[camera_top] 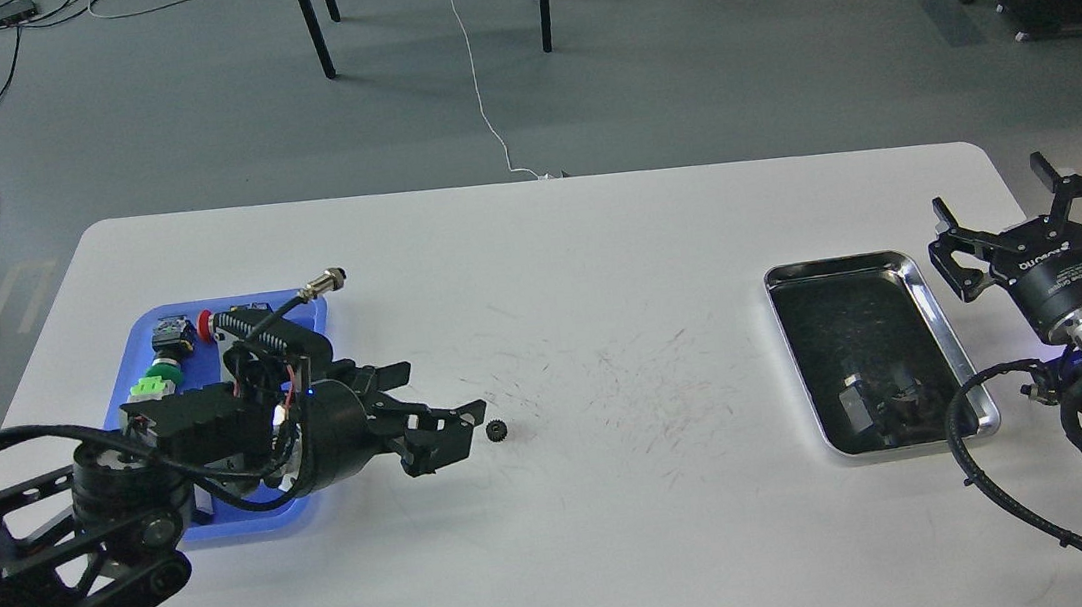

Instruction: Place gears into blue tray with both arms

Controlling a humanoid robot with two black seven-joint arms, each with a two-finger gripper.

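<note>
- Head view, only view here. Left gripper (459,428) is hovering well above the table (598,267), fingers pointing right, spread apart and holding nothing.
- One gear (498,431) is sitting on the table well below those fingertips, not gripped. It's roughly mid-table, well right of the blue tray (131,372).
- Gear is lying flat: bore axis pointing up, toothed rim facing out all round. It's round, so no real long axis to align to; any approach angle should do.
- Blue tray is sitting far left, mostly hidden under the left arm. Push-button switches (167,361) with coloured caps are occupying its back end. Can't tell whether any gears are already in there.
- Right gripper (1019,213) is hovering at the right edge, beside the steel tray (935,322), fingers splayed open, empty. Dark items are lying in the steel tray's near end; too murky to say whether they're gears.
- Step, my read: left arm is lining up the pick on the loose gear, grasp not made yet.
- Next move calls for: nudge right so the fingers straddle the gear, drop to table level, close gently (tiny part, easy to flick away), lift, swing back left, release over a bare patch of the blue tray.
</note>
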